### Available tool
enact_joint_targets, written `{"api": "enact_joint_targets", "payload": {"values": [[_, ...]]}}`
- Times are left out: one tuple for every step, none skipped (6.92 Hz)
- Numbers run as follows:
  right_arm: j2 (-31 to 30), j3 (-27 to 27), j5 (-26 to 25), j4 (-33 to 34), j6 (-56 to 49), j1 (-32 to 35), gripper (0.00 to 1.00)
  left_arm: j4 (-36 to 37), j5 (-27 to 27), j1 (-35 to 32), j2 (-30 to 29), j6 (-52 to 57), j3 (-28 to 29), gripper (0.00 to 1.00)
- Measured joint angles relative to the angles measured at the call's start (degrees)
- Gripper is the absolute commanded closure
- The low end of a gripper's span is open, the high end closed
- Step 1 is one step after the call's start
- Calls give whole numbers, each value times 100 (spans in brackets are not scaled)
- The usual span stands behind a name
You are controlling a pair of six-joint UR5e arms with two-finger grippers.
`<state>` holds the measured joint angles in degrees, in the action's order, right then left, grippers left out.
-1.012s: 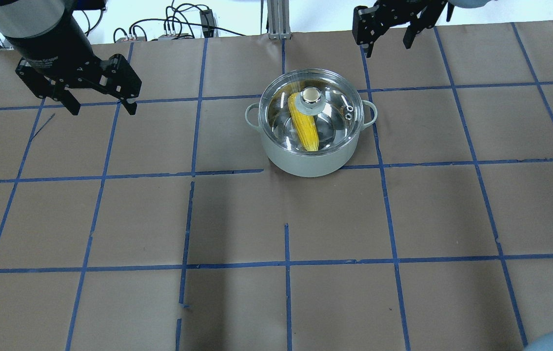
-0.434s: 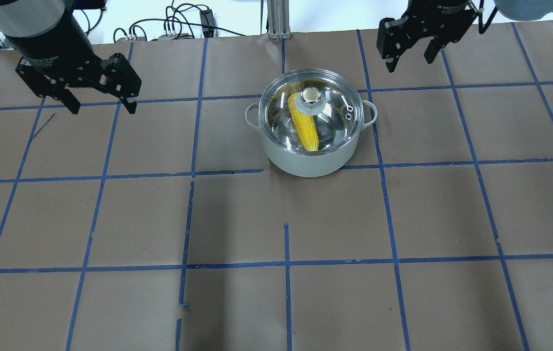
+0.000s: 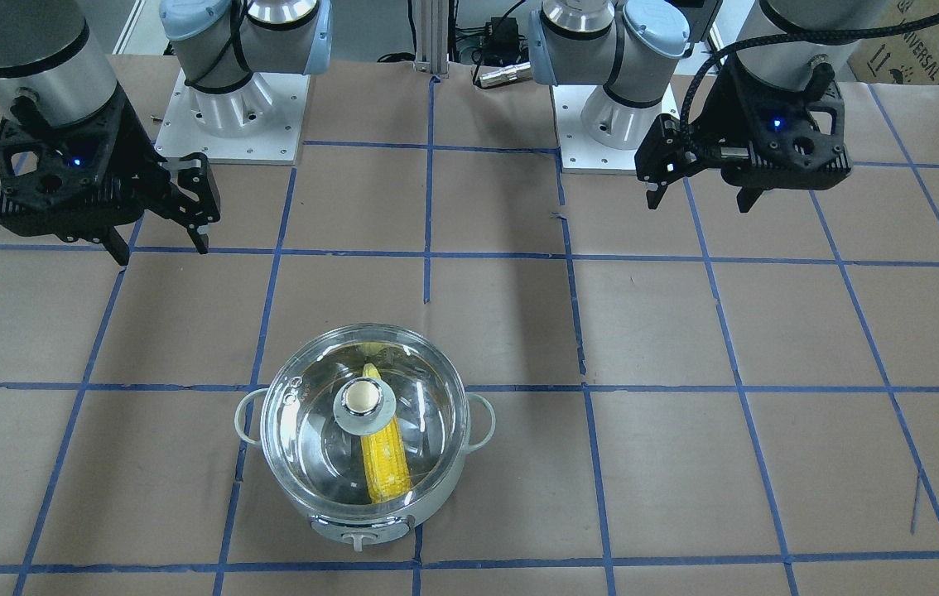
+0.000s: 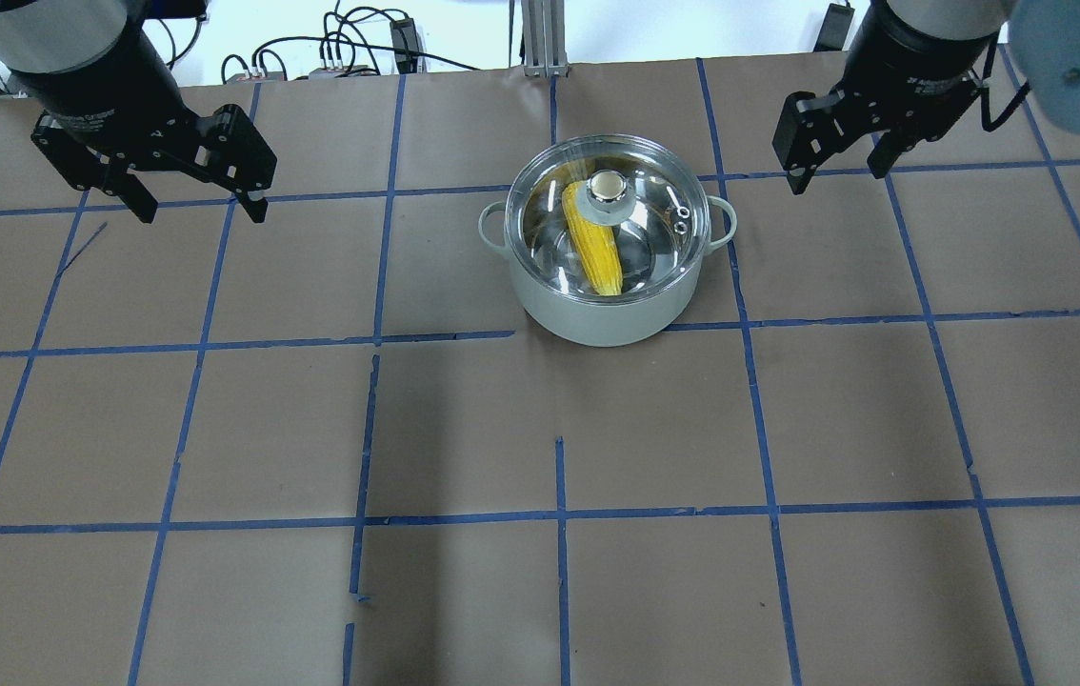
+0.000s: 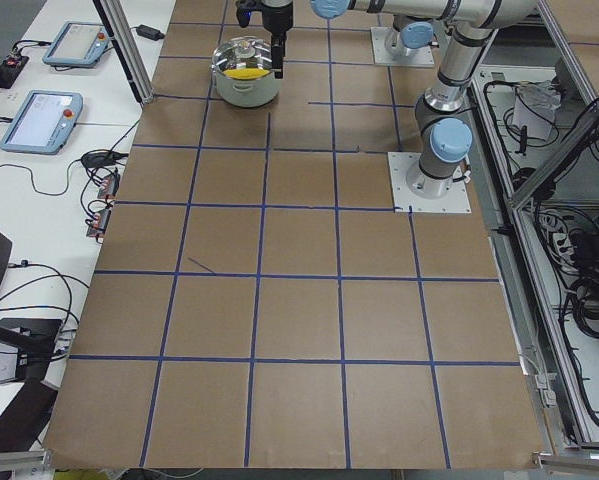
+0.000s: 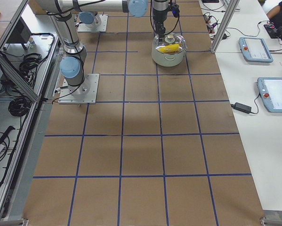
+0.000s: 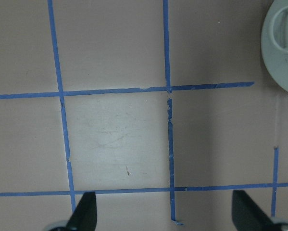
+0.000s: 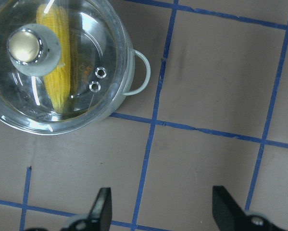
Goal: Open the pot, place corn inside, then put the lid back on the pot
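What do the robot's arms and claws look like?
The left arm and right arm are silver tubes with pale blue joint caps. The left claw and right claw are black, two-fingered, with small metal screws. A tiny blue light glows by each, and a black braided cable runs to the left one.

My pale grey-white pot [image 4: 597, 322] stands upright on the bench [image 4: 464, 429], a loop handle out to each side. Its clear glass lid [image 4: 659, 243] sits closed on the rim, with the metal-capped knob at its centre. Through the glass I see the yellow corn [image 4: 594, 250] lying inside, one end under the knob.
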<state>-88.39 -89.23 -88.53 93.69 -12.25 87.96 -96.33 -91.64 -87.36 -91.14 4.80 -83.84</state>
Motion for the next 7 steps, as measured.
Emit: {"api": "enact_joint_targets", "payload": {"values": [[-143, -206, -7, 46, -4, -33, 16, 0, -2, 0, 0, 0, 0, 0], [-258, -290, -31, 60, -5, -45, 15, 0, -2, 0, 0, -3, 0, 0], [-372, -320, -51, 53, -5, -48, 15, 25, 3, 0, -1, -1, 0, 0], [-480, -318, -61, 21, -4, -50, 14, 73, 21, -2, -25, 6, 0, 0], [-561, -303, -66, -23, 0, -50, 14, 107, 39, -6, -66, 10, 0, 0], [-604, -291, -67, -63, 0, -50, 14, 121, 46, -7, -88, 11, -3, 0], [-617, -283, -66, -77, -3, -57, 14, 125, 49, -8, -88, 12, -12, 0]]}}
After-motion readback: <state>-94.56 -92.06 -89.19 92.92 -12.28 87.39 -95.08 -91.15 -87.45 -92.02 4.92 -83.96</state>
